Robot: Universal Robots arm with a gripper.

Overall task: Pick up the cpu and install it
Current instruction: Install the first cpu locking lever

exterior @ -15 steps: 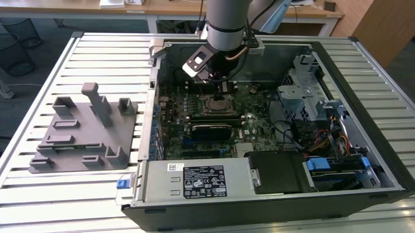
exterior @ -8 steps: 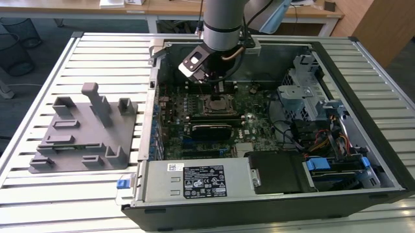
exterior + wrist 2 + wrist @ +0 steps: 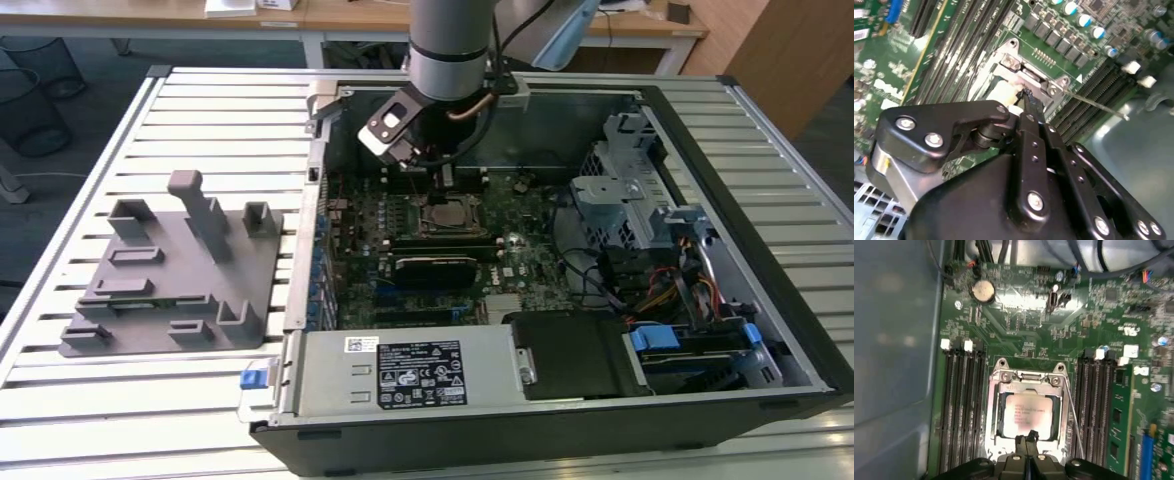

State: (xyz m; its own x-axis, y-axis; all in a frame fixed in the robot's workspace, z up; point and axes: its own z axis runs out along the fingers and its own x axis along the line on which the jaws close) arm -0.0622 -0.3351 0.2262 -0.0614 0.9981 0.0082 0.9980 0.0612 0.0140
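The cpu (image 3: 1029, 410), a silver-grey square chip, lies flat inside the metal socket frame (image 3: 1026, 377) on the green motherboard (image 3: 1024, 335). In the exterior view the cpu (image 3: 447, 214) shows in the middle of the open computer case. My gripper (image 3: 1026, 437) hangs right over one edge of the chip, its two black fingers pressed together with nothing between them. In the second wrist view the gripper (image 3: 1026, 96) points down at the pale cpu (image 3: 1003, 91); whether it touches the chip I cannot tell. The thin socket lever (image 3: 1072, 405) runs along one side of the frame.
Memory slots (image 3: 961, 405) flank the socket on both sides. A coin battery (image 3: 983, 290) sits farther along the board. A grey fixture block (image 3: 174, 270) stands on the slatted table at the exterior view's left. The power supply (image 3: 414, 375) and drive cage (image 3: 627, 200) crowd the case.
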